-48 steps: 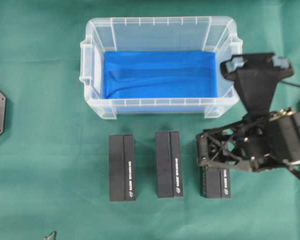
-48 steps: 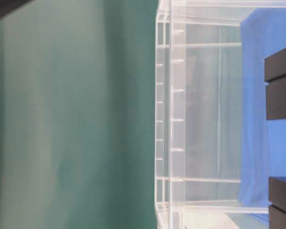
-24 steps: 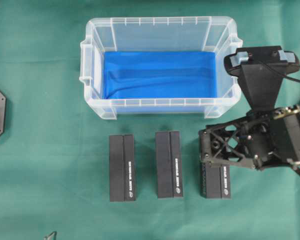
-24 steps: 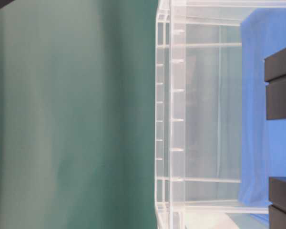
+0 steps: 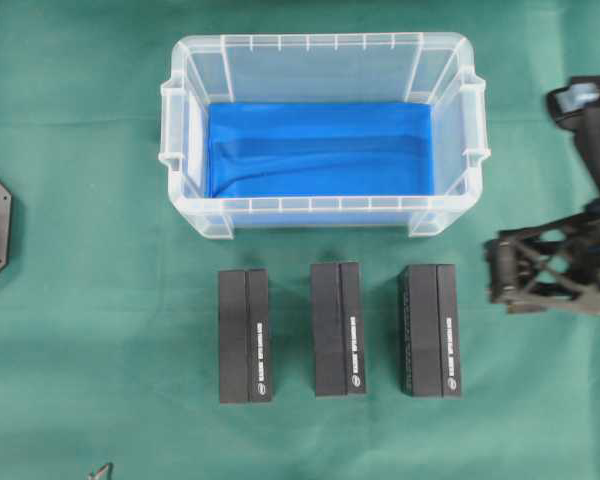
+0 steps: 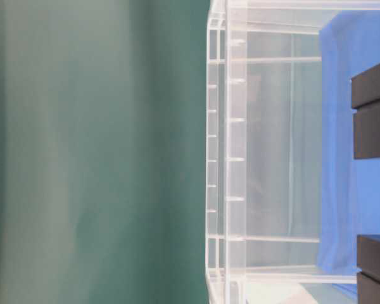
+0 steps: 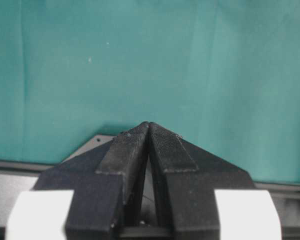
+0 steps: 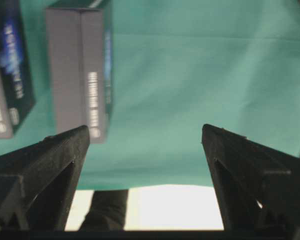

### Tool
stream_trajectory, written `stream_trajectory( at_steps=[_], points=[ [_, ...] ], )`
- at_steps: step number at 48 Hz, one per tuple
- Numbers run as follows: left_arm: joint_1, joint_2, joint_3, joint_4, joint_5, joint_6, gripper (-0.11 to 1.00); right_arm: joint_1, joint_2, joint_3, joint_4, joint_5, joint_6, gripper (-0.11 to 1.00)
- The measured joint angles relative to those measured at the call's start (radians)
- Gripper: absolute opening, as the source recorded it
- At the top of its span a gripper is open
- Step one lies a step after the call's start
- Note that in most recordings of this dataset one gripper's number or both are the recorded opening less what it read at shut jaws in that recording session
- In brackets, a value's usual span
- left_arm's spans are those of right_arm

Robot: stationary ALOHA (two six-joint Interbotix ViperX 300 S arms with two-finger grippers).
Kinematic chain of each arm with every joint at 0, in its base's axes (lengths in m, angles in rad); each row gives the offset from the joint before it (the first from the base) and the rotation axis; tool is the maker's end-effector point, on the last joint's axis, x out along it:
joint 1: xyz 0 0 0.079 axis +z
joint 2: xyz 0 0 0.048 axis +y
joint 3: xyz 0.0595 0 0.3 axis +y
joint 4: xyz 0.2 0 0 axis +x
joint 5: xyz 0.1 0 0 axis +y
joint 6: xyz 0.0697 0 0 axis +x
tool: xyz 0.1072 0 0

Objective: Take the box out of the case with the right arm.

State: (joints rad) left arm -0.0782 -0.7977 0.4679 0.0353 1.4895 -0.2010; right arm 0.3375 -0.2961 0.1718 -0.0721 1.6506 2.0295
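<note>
My right gripper (image 5: 500, 283) is spread wide, holding nothing, out by the table's right edge. Left gripper (image 7: 148, 131) is pinched closed on nothing over bare cloth. Nearest box (image 5: 429, 330) lies flat on the green table (image 5: 70, 300) in front of the case (image 5: 190, 215), third in a row; the case shows only blue lining. I'd guess it's rigid, light cardboard with smooth faces, so I'd squeeze across the narrow width, mid-length.

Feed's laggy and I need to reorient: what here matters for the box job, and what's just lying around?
Job:
- case, nothing on its blue floor
- right claw, open
- three black boxes on the cloth in front of the case

Lying about:
- left claw, shut
- green cloth
</note>
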Motion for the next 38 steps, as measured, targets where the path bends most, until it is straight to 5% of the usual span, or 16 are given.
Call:
stream_trajectory(
  at_steps=[16, 38],
  points=[
    [0.000, -0.005, -0.002, 0.000, 0.003, 0.002, 0.00, 0.051, -0.163, 0.153, 0.002, 0.002, 0.063, 0.87],
    [0.000, -0.005, -0.002, 0.000, 0.005, 0.002, 0.00, 0.046, -0.175, 0.169, -0.003, 0.002, 0.049, 0.85]
  ],
)
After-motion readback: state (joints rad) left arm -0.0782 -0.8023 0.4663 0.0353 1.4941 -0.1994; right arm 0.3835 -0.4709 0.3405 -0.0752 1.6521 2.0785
